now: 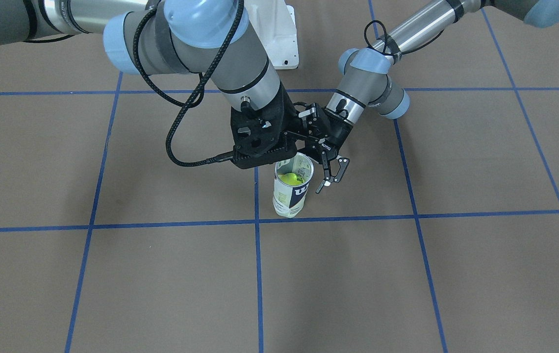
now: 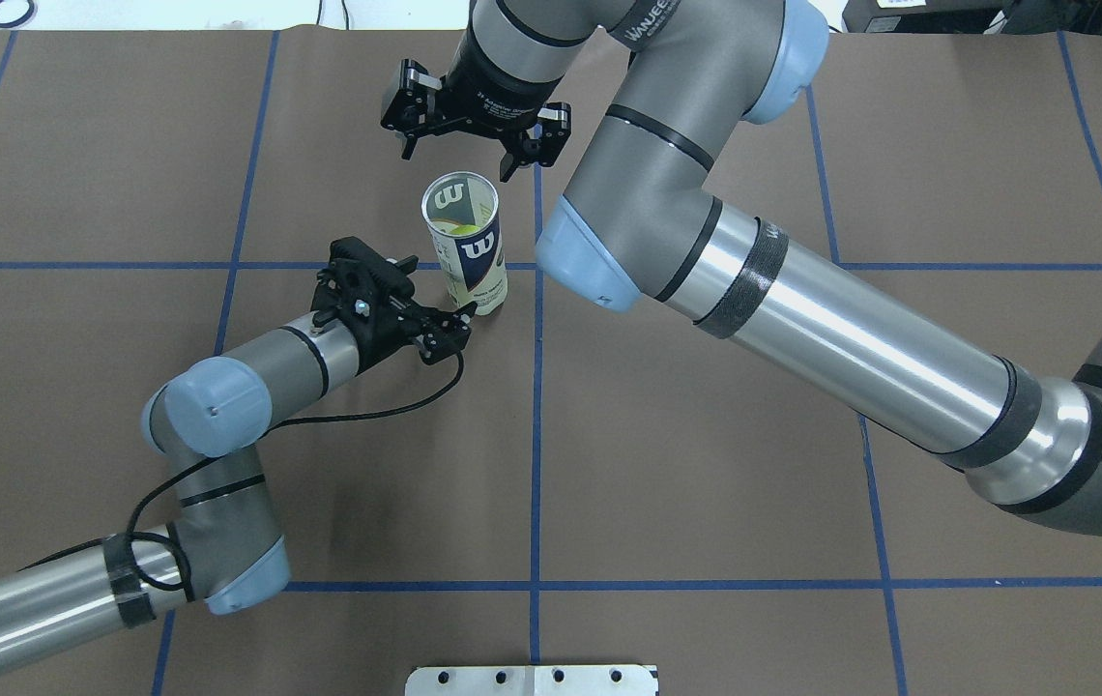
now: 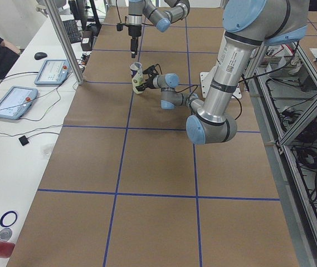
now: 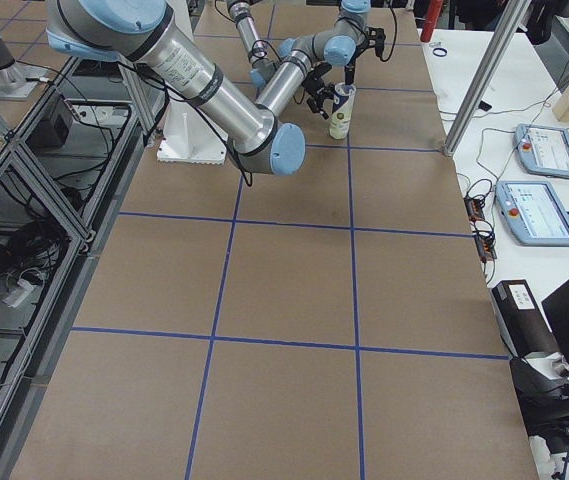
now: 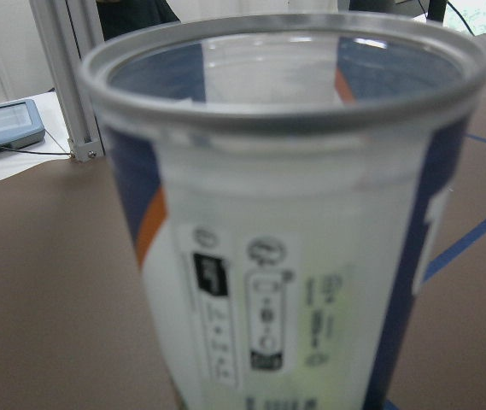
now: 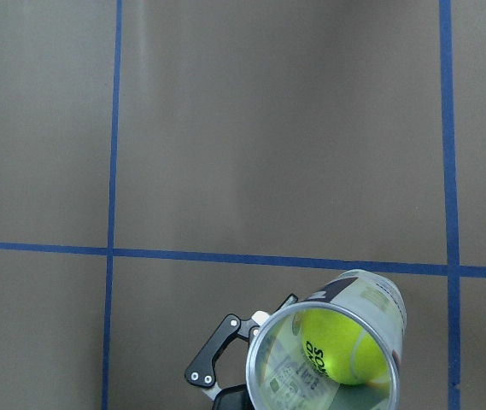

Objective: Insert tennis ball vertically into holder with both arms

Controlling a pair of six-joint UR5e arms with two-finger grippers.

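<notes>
The holder (image 1: 292, 193), a clear can with a white and navy "W" label, stands upright on the brown table, open end up. It also shows in the overhead view (image 2: 469, 253). A yellow-green tennis ball (image 6: 336, 346) lies inside it and also shows from the front (image 1: 289, 179). My left gripper (image 2: 440, 290) is open, low beside the can, with its fingers apart next to the can's lower wall. Its wrist view is filled by the can (image 5: 285, 222). My right gripper (image 2: 462, 155) is open and empty. It hangs above the table just beyond the can's mouth.
The white pedestal base (image 2: 532, 680) sits at the robot's edge of the table and shows from the front (image 1: 279, 34). Blue tape lines (image 1: 257, 221) grid the brown surface. Control tablets (image 3: 13, 100) and a metal post (image 3: 63, 41) stand beside the table.
</notes>
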